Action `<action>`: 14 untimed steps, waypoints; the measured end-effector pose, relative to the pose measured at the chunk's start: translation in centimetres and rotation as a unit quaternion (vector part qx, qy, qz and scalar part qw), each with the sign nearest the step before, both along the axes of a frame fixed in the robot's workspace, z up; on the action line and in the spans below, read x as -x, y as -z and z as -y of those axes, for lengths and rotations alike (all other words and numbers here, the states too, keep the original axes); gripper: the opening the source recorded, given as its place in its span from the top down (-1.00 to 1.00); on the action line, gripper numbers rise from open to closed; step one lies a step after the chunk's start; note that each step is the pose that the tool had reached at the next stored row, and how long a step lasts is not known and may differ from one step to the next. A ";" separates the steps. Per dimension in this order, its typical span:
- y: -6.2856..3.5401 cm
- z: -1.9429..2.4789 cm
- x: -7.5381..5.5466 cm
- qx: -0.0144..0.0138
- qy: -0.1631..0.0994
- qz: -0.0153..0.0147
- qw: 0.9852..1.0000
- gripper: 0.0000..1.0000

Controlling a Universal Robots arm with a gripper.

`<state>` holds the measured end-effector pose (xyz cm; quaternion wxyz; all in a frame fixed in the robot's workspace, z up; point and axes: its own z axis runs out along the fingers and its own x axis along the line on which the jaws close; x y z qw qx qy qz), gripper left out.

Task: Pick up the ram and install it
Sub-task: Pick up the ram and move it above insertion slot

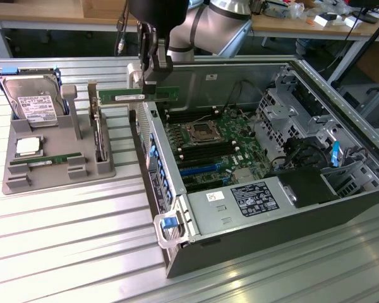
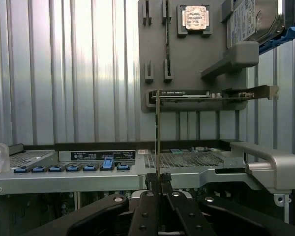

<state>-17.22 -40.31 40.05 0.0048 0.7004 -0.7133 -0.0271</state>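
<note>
The ram (image 1: 123, 96) is a long green stick held level in the air, over the near wall of the open computer case (image 1: 177, 252) on the exterior view's left. My gripper (image 1: 150, 81) comes down from above and is shut on the ram near its middle. In the wrist view the ram (image 2: 158, 132) shows edge-on as a thin line rising from between my fingertips (image 2: 148, 192) of the gripper (image 2: 158, 183). The motherboard (image 1: 208, 148), with its black memory slots (image 1: 177, 136) beside the CPU socket (image 1: 199, 131), lies lower and to the exterior view's right of the ram.
A grey parts tray (image 1: 82, 165) on the slatted metal table holds a hard drive (image 1: 31, 101), a silver CPU chip (image 1: 27, 146), another green stick (image 1: 41, 161) and a card with a metal bracket (image 1: 98, 129). The case has drive cages (image 1: 290, 107) and a power supply (image 1: 240, 205).
</note>
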 end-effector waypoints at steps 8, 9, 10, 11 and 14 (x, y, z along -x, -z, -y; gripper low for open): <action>0.00 0.00 -1.0 0.000 0.000 0.000 1.000 0.76; 0.00 0.00 -1.1 0.000 0.000 0.000 1.000 0.76; 0.00 0.00 -1.3 0.000 0.000 0.000 1.000 0.76; 0.00 0.00 -1.4 0.000 0.000 0.000 1.000 0.76; 0.00 0.00 -1.8 0.000 0.000 0.000 1.000 0.76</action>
